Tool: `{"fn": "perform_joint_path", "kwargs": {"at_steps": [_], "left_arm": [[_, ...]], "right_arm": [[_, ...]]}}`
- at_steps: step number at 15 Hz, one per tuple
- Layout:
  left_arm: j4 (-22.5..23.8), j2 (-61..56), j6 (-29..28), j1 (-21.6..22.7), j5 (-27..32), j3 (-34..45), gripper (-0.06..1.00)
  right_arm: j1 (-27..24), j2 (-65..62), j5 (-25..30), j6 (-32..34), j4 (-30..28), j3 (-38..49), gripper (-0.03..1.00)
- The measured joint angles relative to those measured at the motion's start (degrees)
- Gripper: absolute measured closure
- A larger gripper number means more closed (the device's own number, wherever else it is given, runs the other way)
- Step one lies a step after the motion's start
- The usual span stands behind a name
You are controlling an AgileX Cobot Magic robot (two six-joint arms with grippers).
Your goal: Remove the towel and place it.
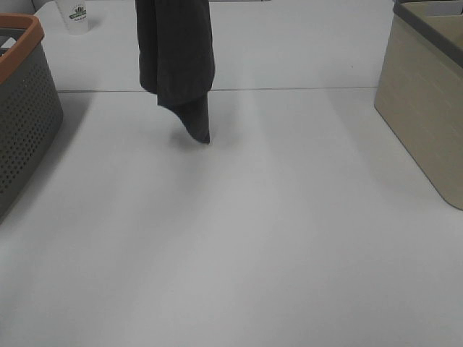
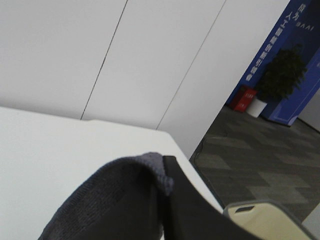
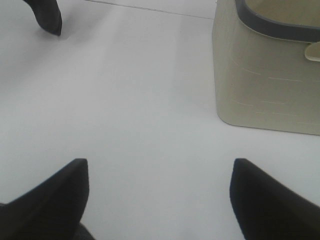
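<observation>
The dark charcoal towel [image 1: 177, 58] hangs bunched from above the exterior high view's top edge, and its lowest corner points down at the white table [image 1: 253, 238]; I cannot tell whether it touches. The left gripper [image 2: 167, 176] is out of that view. In the left wrist view it is shut on the towel [image 2: 115, 200], with the cloth folded over one dark finger [image 2: 187, 205]. The right gripper [image 3: 159, 167] stands open well above bare table, nothing between its fingertips. The towel's tip [image 3: 47, 15] shows far off in the right wrist view.
A grey perforated basket with an orange rim [image 1: 25, 108] stands at the left edge. A beige bin with a grey rim [image 1: 423, 108] stands at the right, close to the right gripper [image 3: 265, 75]. A white cup [image 1: 77, 16] sits at the back left.
</observation>
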Motion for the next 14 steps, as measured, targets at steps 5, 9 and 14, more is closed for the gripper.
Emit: {"fn": "perform_joint_path", "kwargs": {"at_steps": [5, 9, 14], "left_arm": [[-0.9, -0.2, 0.0, 0.0, -4.5, 12.3, 0.94], [7.7, -5.4, -3.9, 0.0, -17.9, 24.6, 0.94], [38.3, -8.1, -26.4, 2.7, -43.4, 28.6, 0.94]], "right_arm": [[0.0, 0.5, -1.9, 0.1, 5.8, -1.0, 0.2], [0.0, 11.8, -7.6, -8.4, 17.6, -2.9, 0.2], [0.0, 23.9, -14.4, -32.1, 29.6, -3.0, 0.2]]}}
